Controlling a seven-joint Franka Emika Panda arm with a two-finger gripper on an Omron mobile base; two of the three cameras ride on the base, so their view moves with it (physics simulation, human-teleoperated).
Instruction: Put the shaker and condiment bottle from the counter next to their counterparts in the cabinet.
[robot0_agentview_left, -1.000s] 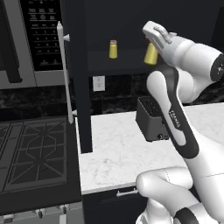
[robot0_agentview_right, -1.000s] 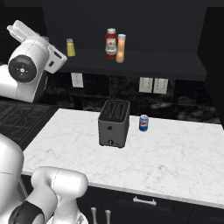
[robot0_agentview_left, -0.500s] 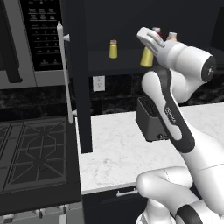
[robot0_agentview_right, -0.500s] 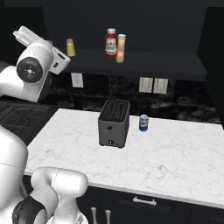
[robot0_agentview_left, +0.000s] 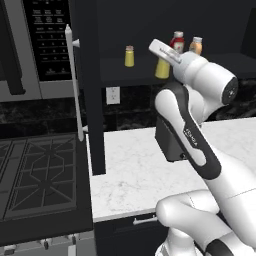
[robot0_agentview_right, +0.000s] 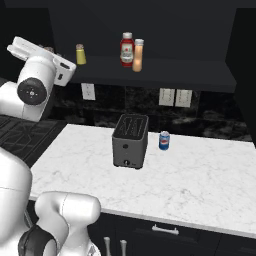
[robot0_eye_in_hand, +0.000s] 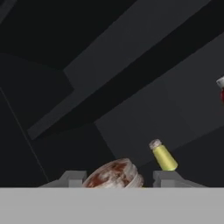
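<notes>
While the arm is raised high with its elbow bent, the gripper (robot0_eye_in_hand: 118, 181) is held at shelf height in front of the cabinet (robot0_agentview_left: 210, 30). Seen from the hand camera, the shaker (robot0_eye_in_hand: 114, 176) is clasped cap-forward between the two fingers (robot0_eye_in_hand: 168, 178); its yellow body (robot0_agentview_left: 162, 68) is seen just behind the wrist in the left base view. On the shelf, the pale-capped shaker (robot0_agentview_right: 80, 54) stands apart, and the condiment bottle (robot0_agentview_right: 138, 55) is set just beside the ketchup bottle (robot0_agentview_right: 127, 49). A toaster (robot0_agentview_right: 130, 140) and a can (robot0_agentview_right: 164, 141) are left on the counter (robot0_agentview_right: 200, 185). The fingertips are largely hidden.
</notes>
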